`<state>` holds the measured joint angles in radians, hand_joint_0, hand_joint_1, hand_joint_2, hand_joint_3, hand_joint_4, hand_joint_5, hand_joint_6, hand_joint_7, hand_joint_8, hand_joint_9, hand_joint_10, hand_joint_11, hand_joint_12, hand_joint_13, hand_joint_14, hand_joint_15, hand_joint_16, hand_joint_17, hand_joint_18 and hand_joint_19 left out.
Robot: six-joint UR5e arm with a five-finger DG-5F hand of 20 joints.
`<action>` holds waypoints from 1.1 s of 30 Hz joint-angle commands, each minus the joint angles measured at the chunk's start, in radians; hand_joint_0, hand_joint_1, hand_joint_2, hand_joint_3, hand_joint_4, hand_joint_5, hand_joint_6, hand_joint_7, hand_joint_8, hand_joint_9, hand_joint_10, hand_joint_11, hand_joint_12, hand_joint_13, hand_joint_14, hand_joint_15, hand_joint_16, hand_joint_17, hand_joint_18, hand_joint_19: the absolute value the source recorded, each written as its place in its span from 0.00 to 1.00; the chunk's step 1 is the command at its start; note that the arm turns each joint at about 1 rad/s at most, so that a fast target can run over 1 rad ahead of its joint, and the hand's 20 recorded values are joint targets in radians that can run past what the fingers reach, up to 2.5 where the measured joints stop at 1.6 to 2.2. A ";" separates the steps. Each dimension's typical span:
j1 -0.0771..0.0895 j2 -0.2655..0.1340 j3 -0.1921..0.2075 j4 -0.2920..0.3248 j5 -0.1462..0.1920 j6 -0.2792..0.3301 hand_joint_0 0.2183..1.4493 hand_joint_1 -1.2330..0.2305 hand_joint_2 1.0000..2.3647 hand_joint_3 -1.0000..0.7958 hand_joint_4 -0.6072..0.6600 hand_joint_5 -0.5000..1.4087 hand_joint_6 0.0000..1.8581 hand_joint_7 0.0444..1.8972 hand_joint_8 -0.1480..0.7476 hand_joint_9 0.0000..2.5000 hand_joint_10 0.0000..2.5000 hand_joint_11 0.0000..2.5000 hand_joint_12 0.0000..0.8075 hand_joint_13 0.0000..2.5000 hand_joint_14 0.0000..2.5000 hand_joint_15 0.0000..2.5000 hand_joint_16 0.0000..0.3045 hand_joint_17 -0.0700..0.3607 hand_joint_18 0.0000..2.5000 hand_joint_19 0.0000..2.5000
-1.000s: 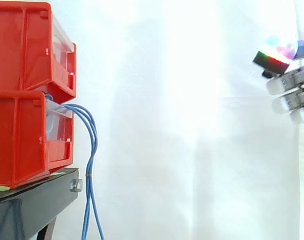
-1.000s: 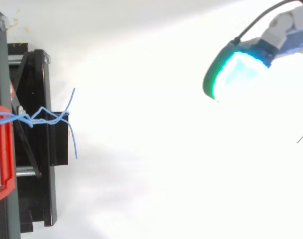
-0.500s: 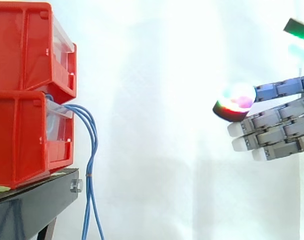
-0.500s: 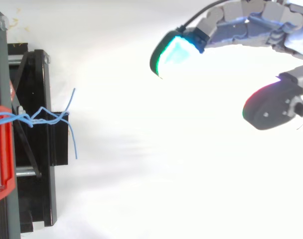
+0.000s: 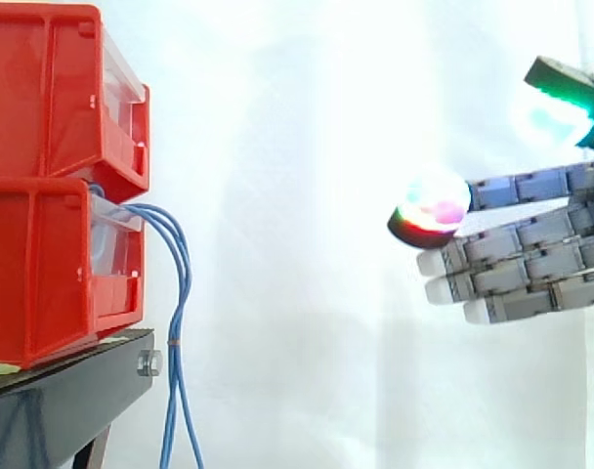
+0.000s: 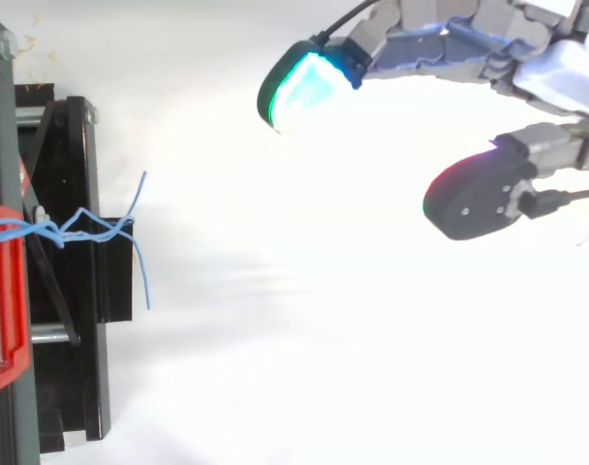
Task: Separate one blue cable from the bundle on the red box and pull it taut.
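Two stacked red boxes (image 5: 43,186) sit on the black surface (image 5: 67,396). The hand (image 5: 531,264), fingers spread wide and empty, has moved closer to the boxes yet remains well apart from them. The blue cable bundle (image 5: 177,313) hangs from the lower box's front, untouched; separating hasn't started.

Bins, red: two, stacked. Upper bin (image 5: 43,88) and lower bin (image 5: 43,274), 9 o'clock in side view.
Stand (image 5: 63,405), black: one, 7 o'clock.
Blue cables (image 5: 178,283): three strands countable at lower bin mouth.
Tie (image 5: 175,342) round bundle: one.
Nut (image 5: 148,364) on stand: one.
Hand (image 5: 531,264): one, 3 o'clock.
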<state>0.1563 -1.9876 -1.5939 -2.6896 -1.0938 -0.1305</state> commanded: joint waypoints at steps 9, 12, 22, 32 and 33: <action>0.002 -0.022 0.000 -0.012 0.009 0.003 0.23 0.42 0.00 0.29 0.56 0.14 0.27 0.36 0.40 0.17 0.00 0.03 0.23 0.10 0.00 0.02 0.07 0.28 0.06 0.00; 0.000 -0.033 0.000 -0.006 0.015 0.009 0.23 0.42 0.00 0.29 0.56 0.14 0.27 0.36 0.40 0.18 0.00 0.03 0.23 0.10 0.00 0.02 0.07 0.28 0.06 0.00; 0.002 -0.111 0.000 0.033 0.014 0.019 0.24 0.42 0.00 0.29 0.56 0.14 0.27 0.36 0.40 0.18 0.00 0.03 0.23 0.10 0.00 0.02 0.07 0.28 0.06 0.00; 0.009 -0.146 0.000 0.137 0.094 -0.069 0.24 0.43 0.00 0.29 0.56 0.15 0.27 0.36 0.40 0.18 0.00 0.04 0.23 0.10 0.00 0.02 0.08 0.28 0.06 0.00; 0.012 -0.146 0.000 0.145 0.111 -0.093 0.24 0.43 0.00 0.29 0.56 0.15 0.27 0.36 0.40 0.18 0.00 0.03 0.23 0.10 0.00 0.02 0.08 0.28 0.06 0.00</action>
<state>0.1640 -2.1326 -1.5936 -2.5622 -1.0273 -0.1548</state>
